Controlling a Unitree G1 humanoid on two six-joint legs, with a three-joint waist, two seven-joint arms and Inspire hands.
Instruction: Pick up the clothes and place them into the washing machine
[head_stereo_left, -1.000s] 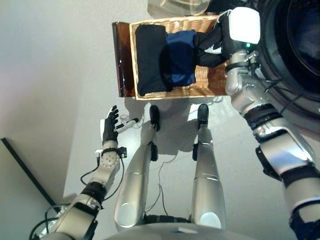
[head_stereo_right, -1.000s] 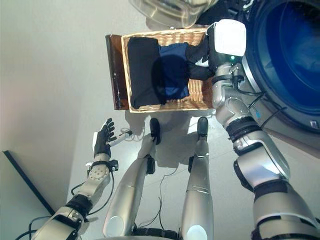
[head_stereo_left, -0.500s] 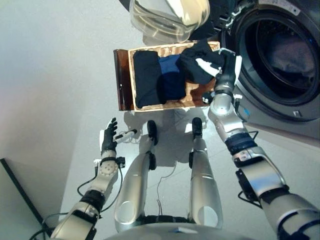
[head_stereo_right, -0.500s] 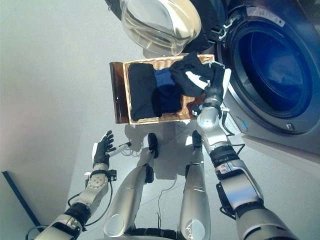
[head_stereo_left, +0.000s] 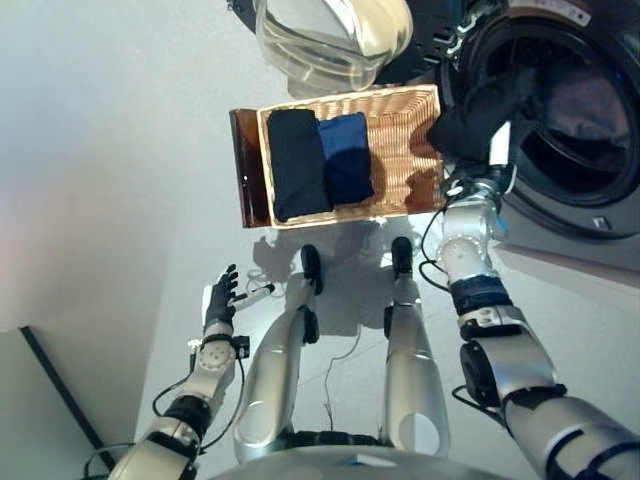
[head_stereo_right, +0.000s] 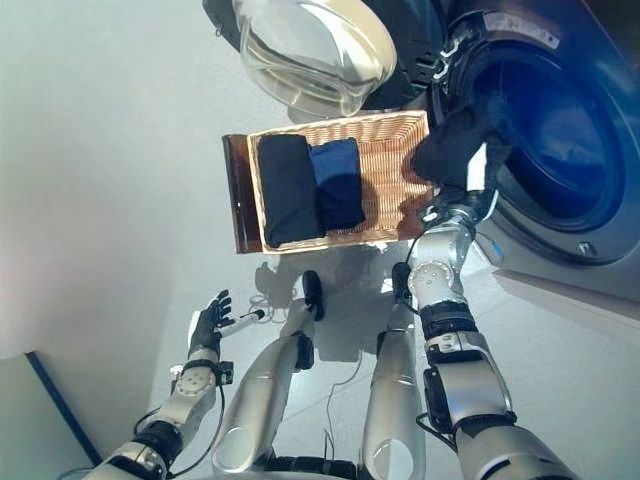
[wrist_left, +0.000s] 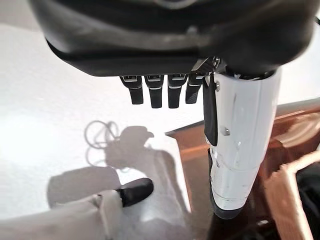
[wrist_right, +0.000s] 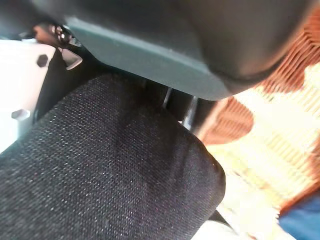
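One wicker basket (head_stereo_left: 400, 130) stands on the pale floor (head_stereo_left: 120, 180) in front of the robot, with a dark brown board (head_stereo_left: 246, 170) along its left side. Three garments are visible. Two lie folded side by side in the left half of the basket: a black garment (head_stereo_left: 296, 165) nearest the board and a blue garment (head_stereo_left: 347, 158) just beside it, touching it. The right half of the basket shows bare weave. The third, a black cloth (head_stereo_left: 482, 118), is bunched in the right hand (head_stereo_left: 497, 160), which is raised above the basket's right end at the rim of the washing machine (head_stereo_left: 585, 120); the right wrist view shows dark knit fabric (wrist_right: 110, 170) pressed against the palm with the thumb closed alongside it, so the hand is clamped on this cloth. The cloth hangs across the lower left edge of the round drum opening (head_stereo_right: 560, 130) and hides part of it. One machine door (head_stereo_left: 330, 35), with a clear domed window, is swung open and sits beyond the basket's far edge. The left hand (head_stereo_left: 220, 300) hangs low on the robot's left, well apart from the basket, fingers (wrist_left: 152, 90) straight and spread, holding nothing.
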